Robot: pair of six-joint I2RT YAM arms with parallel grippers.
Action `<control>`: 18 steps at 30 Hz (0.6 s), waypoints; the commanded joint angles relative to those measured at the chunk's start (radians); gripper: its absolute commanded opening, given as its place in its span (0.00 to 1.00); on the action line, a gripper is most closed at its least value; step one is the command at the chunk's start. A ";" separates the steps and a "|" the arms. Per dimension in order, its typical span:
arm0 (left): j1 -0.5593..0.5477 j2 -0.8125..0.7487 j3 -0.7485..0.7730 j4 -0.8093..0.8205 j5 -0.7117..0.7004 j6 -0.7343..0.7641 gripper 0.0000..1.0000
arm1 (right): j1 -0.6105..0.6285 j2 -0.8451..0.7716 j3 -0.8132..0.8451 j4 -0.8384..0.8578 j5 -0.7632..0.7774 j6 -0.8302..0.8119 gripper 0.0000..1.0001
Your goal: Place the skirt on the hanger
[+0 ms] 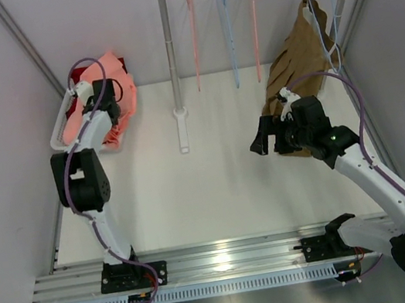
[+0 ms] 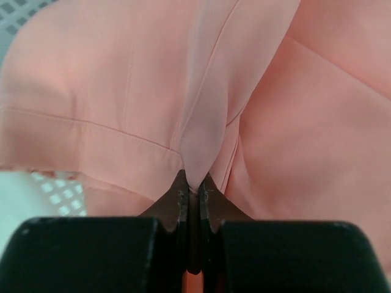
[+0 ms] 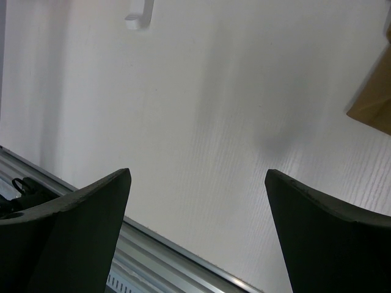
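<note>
The salmon-pink skirt (image 1: 112, 73) lies bunched in a white basket (image 1: 59, 128) at the back left. My left gripper (image 1: 103, 93) is down on it, shut on a raised fold of the skirt's cloth (image 2: 201, 140); in the left wrist view the gripper (image 2: 193, 188) shows the fold pinched between its tips. Two thin salmon-pink hangers (image 1: 194, 35) (image 1: 256, 28) hang on the rail at the back, apart from both grippers. My right gripper (image 1: 261, 139) is open and empty above the table (image 3: 201, 110), as the right wrist view (image 3: 198, 183) shows.
A brown garment (image 1: 297, 56) hangs on a light-blue hanger (image 1: 323, 12) at the back right, close behind my right wrist; its corner shows in the right wrist view (image 3: 374, 104). Another light-blue hanger (image 1: 229, 37) hangs mid-rail. The rack's post (image 1: 170, 55) stands on the table. A dark red cloth (image 1: 77, 78) lies in the basket.
</note>
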 commanded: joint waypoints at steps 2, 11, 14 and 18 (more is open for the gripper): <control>-0.045 -0.277 -0.215 0.207 0.033 0.006 0.00 | 0.008 -0.013 0.030 0.037 0.008 -0.012 0.99; -0.189 -0.585 -0.329 0.329 -0.016 0.088 0.00 | 0.009 -0.039 0.048 0.025 0.023 -0.017 0.99; -0.246 -0.671 -0.341 0.301 -0.044 0.098 0.00 | 0.011 -0.056 0.053 0.022 0.027 -0.014 0.99; -0.373 -0.805 -0.325 0.244 -0.084 0.155 0.00 | 0.009 -0.082 0.067 0.026 0.020 -0.011 1.00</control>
